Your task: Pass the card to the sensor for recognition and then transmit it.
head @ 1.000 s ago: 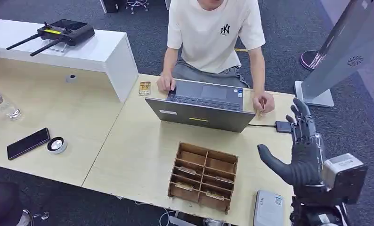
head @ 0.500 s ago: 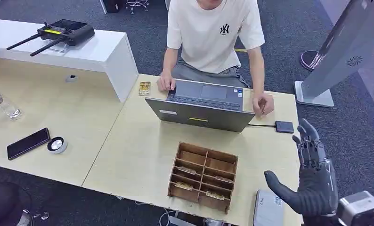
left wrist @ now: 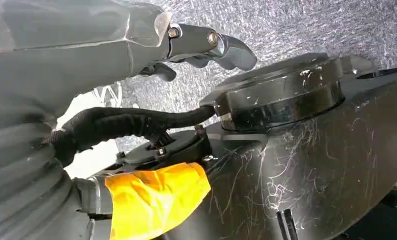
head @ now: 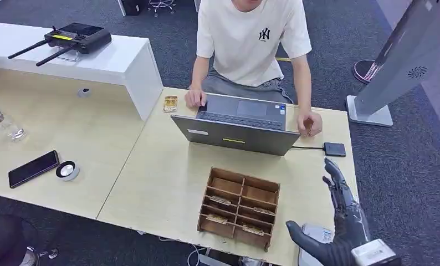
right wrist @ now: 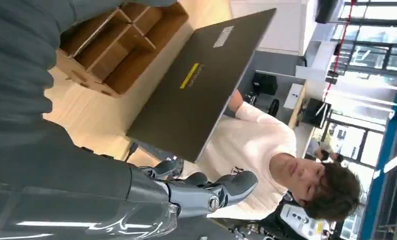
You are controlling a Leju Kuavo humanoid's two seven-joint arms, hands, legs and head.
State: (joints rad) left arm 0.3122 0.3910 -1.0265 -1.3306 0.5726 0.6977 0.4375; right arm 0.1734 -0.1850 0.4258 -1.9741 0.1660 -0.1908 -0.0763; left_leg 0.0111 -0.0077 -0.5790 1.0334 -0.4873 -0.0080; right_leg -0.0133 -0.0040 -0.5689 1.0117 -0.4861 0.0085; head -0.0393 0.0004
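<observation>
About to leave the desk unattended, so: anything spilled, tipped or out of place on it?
Nothing stands out. The wooden organizer sits upright, the laptop is open in front of the person, and the phone lies flat. No spill shows.

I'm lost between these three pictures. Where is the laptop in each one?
Head view: the laptop stands open mid-table in front of the seated person, its lid back towards the camera, beyond the wooden box.
Left wrist view: not in it.
Right wrist view: the laptop's grey lid fills the centre, tilted, above the right robot hand.
Shared landmark: the wooden box, next to the laptop in both views.
</observation>
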